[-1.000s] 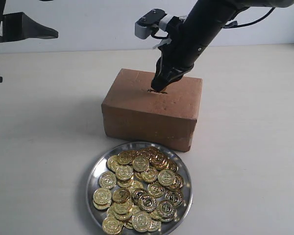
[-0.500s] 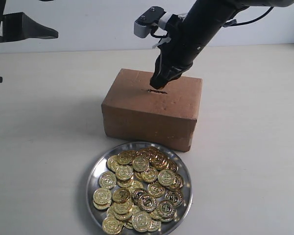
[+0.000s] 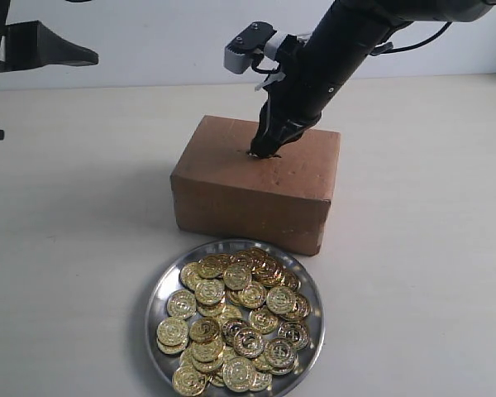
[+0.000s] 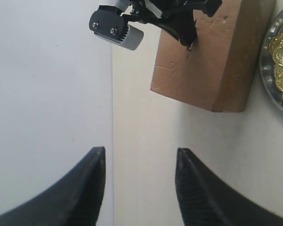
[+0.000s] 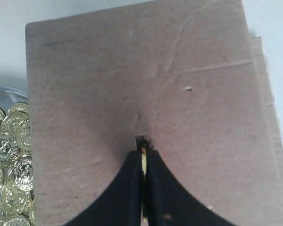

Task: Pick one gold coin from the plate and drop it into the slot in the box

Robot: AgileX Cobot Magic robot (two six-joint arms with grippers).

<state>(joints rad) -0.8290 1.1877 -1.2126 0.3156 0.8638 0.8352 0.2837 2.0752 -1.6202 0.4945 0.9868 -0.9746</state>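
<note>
The brown cardboard box [image 3: 252, 194] stands mid-table, behind the round silver plate [image 3: 159, 289] heaped with gold coins [image 3: 236, 318]. My right gripper [image 3: 262, 150] is shut on one gold coin [image 5: 143, 157], held on edge between the black fingers, with the fingertips [image 5: 135, 162] down on the box top at the dark slot [image 5: 142, 140]. The coin's lower edge reaches into the slot. My left gripper [image 4: 140, 157] hangs open and empty high at the left, well away from the box [image 4: 207, 61]. In the exterior view only part of the left arm [image 3: 33, 45] shows.
The pale table [image 3: 83, 248] spreads round the box and plate. The plate's rim [image 4: 269, 70] and a few coins show at the edge of the left wrist view. The right arm's grey wrist camera [image 3: 248, 45] sticks out above the box.
The right gripper has shifted slightly left and down onto the slot, and the box has been nudged a little. The left arm has not moved.
</note>
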